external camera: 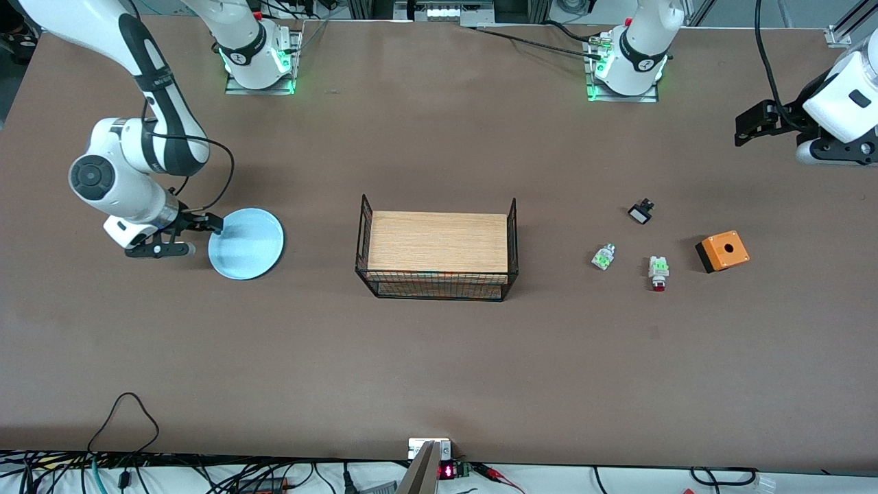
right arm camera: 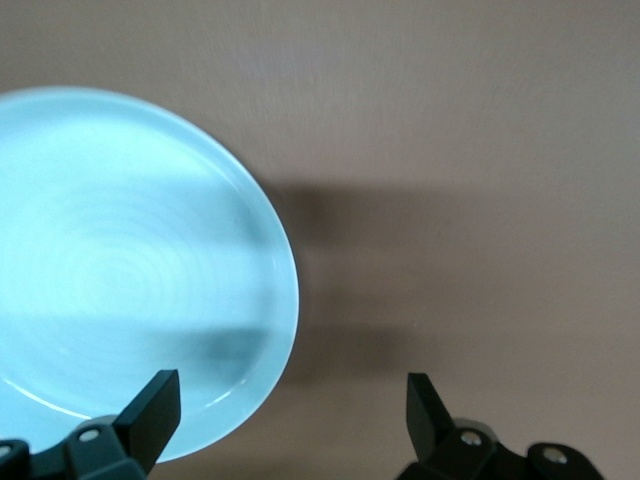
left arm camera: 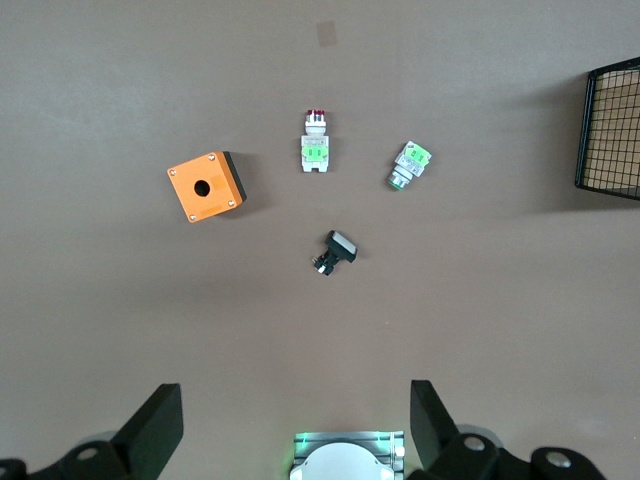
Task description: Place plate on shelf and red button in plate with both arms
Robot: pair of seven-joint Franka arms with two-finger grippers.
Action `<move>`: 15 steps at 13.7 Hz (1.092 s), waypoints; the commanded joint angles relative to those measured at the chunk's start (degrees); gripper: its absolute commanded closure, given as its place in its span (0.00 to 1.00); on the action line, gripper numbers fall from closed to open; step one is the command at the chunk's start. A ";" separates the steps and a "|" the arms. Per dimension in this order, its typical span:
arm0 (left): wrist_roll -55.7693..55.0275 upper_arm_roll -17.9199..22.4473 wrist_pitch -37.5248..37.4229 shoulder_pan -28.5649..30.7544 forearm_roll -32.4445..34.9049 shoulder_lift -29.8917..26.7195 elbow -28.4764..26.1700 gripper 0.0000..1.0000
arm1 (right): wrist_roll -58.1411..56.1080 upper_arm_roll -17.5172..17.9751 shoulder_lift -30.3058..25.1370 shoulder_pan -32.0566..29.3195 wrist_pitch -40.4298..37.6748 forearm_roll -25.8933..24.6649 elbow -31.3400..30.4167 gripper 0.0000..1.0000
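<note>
While the right gripper (right arm camera: 290,410), jaws apart, straddles the plate's (external camera: 250,247) rim, the left wrist view shows the left gripper (left arm camera: 295,420) spread above the red button (left arm camera: 316,140) beside the orange box (left arm camera: 205,186).

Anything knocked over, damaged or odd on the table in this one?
Nothing stands out. The plate lies flat and whole beside the open right gripper. The red button lies on its side among the other small parts, apart from them. The open left gripper waits above them.
</note>
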 commanded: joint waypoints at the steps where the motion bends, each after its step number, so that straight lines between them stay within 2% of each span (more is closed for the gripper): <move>1: 0.25 -0.32 0.95 0.24 0.93 -0.43 -0.98 0.00 | -0.77 0.28 2.42 -1.14 2.35 -1.05 -0.71 0.00; 2: 0.25 -0.32 0.60 0.24 0.84 -0.43 -1.06 0.00 | -0.68 0.28 3.21 -1.14 2.71 -0.96 -0.71 0.00; 3: 0.34 -0.32 0.42 0.32 0.84 -0.52 -1.07 0.00 | -0.68 0.28 3.57 -1.23 2.97 -0.96 -0.71 0.06; 4: 0.34 -0.41 0.42 0.33 0.84 -0.52 -1.07 0.00 | -0.60 0.28 3.66 -1.40 2.97 -0.96 -0.53 0.24; 6: 0.43 -0.32 0.51 0.24 0.84 -0.35 -1.15 0.00 | 0.19 0.28 3.75 -1.40 3.06 -0.44 -0.27 0.33; 7: 0.52 -0.32 0.42 0.32 0.84 -0.26 -1.76 0.00 | 0.20 0.28 3.75 -1.49 3.24 -0.35 -0.18 0.34; 11: 0.52 -0.32 -1.33 0.33 0.67 -1.05 -1.95 0.00 | 0.20 0.28 4.71 -1.49 3.77 -0.26 -0.18 0.60; 13: 0.52 -0.32 -1.42 0.33 0.31 -1.05 -1.77 0.00 | 0.28 0.28 5.59 -1.58 3.77 -0.17 -0.18 0.78; 14: 0.52 -0.41 -1.34 0.15 0.31 -0.79 -1.77 0.00 | 0.28 0.28 6.11 -1.58 3.77 -0.17 -0.18 0.94; 15: 0.52 -0.41 -1.25 -0.29 0.31 -0.78 -1.77 0.00 | 0.28 0.28 6.12 -1.58 3.68 -0.17 -0.18 1.00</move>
